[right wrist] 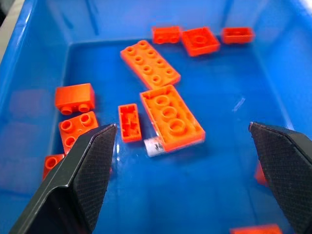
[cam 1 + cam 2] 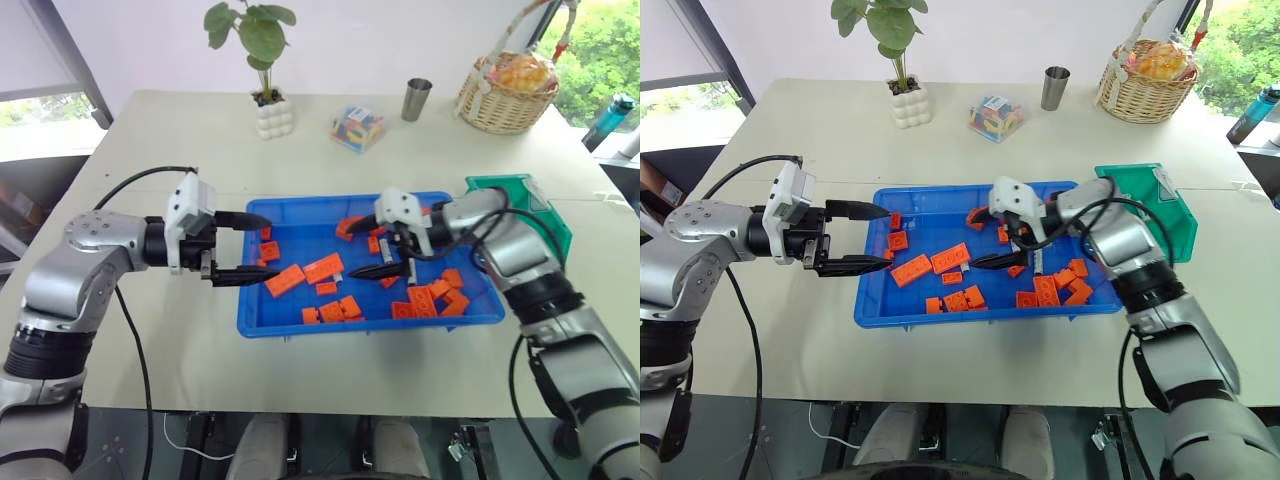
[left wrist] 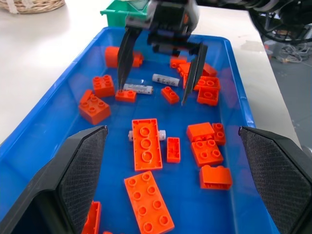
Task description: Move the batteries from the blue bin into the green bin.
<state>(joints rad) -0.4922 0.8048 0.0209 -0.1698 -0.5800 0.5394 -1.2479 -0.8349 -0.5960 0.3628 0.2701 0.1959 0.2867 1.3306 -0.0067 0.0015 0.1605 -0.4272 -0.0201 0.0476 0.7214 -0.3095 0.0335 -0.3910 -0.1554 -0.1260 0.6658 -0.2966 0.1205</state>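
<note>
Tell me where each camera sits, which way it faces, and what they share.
Head views: look forward and down over the table; both arms show, left gripper and right gripper open.
Left wrist view: looks along the blue bin toward the green bin, facing the right gripper.
Right wrist view: looks down into the bin.
Shared: a battery half under an orange brick.

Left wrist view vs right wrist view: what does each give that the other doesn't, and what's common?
Left wrist view: the open right gripper above two loose batteries, the green bin, a wicker basket, and the open left gripper. Right wrist view: the bricks at the bin's left end and the right gripper's open fingers up close. Both: the blue bin, orange bricks, and a battery poking from under a long brick.
</note>
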